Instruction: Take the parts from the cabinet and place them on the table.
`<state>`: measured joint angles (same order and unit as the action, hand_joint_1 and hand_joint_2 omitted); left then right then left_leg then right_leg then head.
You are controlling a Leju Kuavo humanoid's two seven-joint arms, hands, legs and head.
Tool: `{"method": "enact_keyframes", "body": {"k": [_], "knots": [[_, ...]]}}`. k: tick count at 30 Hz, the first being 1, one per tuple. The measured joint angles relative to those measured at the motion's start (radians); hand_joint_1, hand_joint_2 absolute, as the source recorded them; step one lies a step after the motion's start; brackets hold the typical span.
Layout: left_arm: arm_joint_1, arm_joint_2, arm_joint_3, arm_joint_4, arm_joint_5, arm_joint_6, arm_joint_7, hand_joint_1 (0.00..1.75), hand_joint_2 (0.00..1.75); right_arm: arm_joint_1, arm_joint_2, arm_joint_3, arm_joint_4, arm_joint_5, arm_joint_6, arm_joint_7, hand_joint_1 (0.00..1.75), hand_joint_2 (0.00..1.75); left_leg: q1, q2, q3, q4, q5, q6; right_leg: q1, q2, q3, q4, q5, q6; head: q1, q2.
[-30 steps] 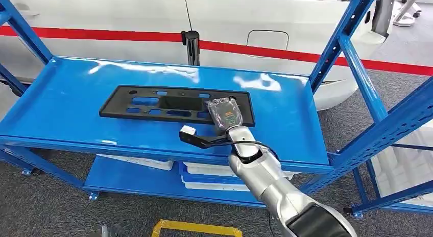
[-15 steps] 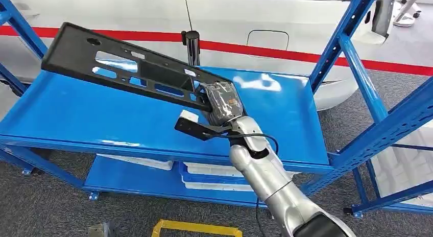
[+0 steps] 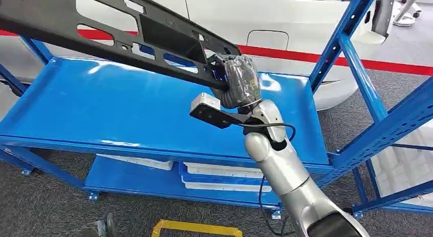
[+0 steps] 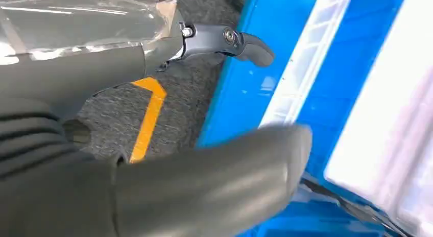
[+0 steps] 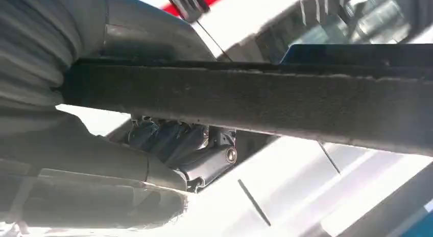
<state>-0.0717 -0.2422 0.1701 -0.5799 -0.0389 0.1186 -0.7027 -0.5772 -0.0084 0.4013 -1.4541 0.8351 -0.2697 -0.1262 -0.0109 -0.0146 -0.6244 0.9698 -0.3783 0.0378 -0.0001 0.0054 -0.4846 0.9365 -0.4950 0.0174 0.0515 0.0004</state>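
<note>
A long black plastic panel (image 3: 117,32) with several cut-outs hangs tilted in the air above the blue cabinet shelf (image 3: 102,109). Its far end reaches up past the picture's top left. My right hand (image 3: 237,84), wrapped in clear film, grips the panel's near right end from below. In the right wrist view the panel's edge (image 5: 255,99) runs as a dark bar across the picture, with my right hand (image 5: 76,145) closed under it. My left hand (image 4: 153,160) hangs low beside the cabinet, thumb and fingers apart, holding nothing.
Blue rack uprights (image 3: 357,68) slant up at the right of the shelf. A white vehicle body with a red barrier belt in front of it stands behind the cabinet. White trays (image 3: 214,178) lie on the lower shelf. A yellow frame (image 3: 194,228) sits on the grey floor.
My right hand has lifted the black panel off the shelf, raising it and tilting its far end up to the left. The shelf top now lies bare.
</note>
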Motion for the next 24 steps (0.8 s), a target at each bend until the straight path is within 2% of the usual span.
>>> {"method": "enact_keyframes", "body": {"k": [5,12,15,17,20,21,22,23,24], "knots": [[0.011,-0.004,-0.02,-0.025,0.026,0.005,0.0,0.0,1.75,0.002,-0.022,-0.005,-0.054,-0.028,-0.003,-0.015,1.75,1.75,0.0,0.0,0.0,0.0,0.0,0.0,0.0,0.0,0.0,0.0,0.0,0.0,0.0,0.0],[0.01,-0.006,-0.009,0.009,0.077,-0.093,0.0,0.0,1.75,0.014,-0.035,-0.005,-0.082,-0.119,-0.006,-0.026,1.75,1.75,0.0,0.0,0.0,0.0,0.0,0.0,0.0,0.0,0.0,0.0,0.0,0.0,0.0,0.0],[-0.008,-0.005,0.0,0.068,0.061,-0.067,0.0,0.0,1.75,0.02,-0.035,-0.002,-0.082,-0.171,-0.016,-0.036,1.75,1.75,0.0,0.0,0.0,0.0,0.0,0.0,0.0,0.0,0.0,0.0,0.0,0.0,0.0,0.0],[-0.029,-0.004,0.002,0.128,0.042,-0.023,0.001,0.0,1.75,0.026,-0.035,0.0,-0.082,-0.191,-0.023,-0.038,1.75,1.75,-0.004,-0.001,-0.002,0.007,-0.006,0.008,-0.01,0.0,0.002,-0.002,-0.002,0.005,0.0,0.0],[-0.052,-0.004,0.003,0.185,0.029,0.005,0.001,0.0,1.75,0.026,-0.034,0.006,-0.082,-0.195,-0.024,-0.038,1.75,1.75,-0.006,-0.001,-0.002,0.008,-0.011,0.014,-0.013,0.0,0.004,-0.003,-0.004,0.009,0.0,0.0],[-0.058,-0.004,0.004,0.201,0.029,0.007,0.001,0.0,1.75,0.026,-0.034,0.009,-0.082,-0.195,-0.024,-0.038,1.75,1.75,-0.008,-0.001,-0.001,0.01,-0.008,0.017,-0.013,0.0,0.005,-0.003,0.0,0.017,-0.001,0.0],[-0.063,-0.004,0.004,0.211,0.029,0.006,0.001,0.0,1.75,0.025,-0.032,0.01,-0.083,-0.196,-0.024,-0.037,1.75,1.75,-0.004,0.001,0.002,0.002,-0.004,0.021,-0.01,0.0,0.006,-0.001,-0.002,0.02,0.0,0.0],[-0.067,-0.004,0.005,0.221,0.03,0.0,0.001,0.0,1.75,0.024,-0.033,0.012,-0.083,-0.198,-0.024,-0.036,1.75,1.75,0.003,0.003,0.008,-0.006,0.0,0.026,-0.011,-0.001,-0.002,0.02,-0.021,0.017,-0.001,0.0],[-0.071,-0.003,0.005,0.229,0.032,-0.007,0.001,0.0,1.75,0.021,-0.033,0.014,-0.083,-0.201,-0.024,-0.035,1.75,1.75,0.002,0.004,0.009,-0.007,0.0,0.029,-0.011,-0.002,-0.024,0.066,-0.047,0.011,0.0,0.0]]}}
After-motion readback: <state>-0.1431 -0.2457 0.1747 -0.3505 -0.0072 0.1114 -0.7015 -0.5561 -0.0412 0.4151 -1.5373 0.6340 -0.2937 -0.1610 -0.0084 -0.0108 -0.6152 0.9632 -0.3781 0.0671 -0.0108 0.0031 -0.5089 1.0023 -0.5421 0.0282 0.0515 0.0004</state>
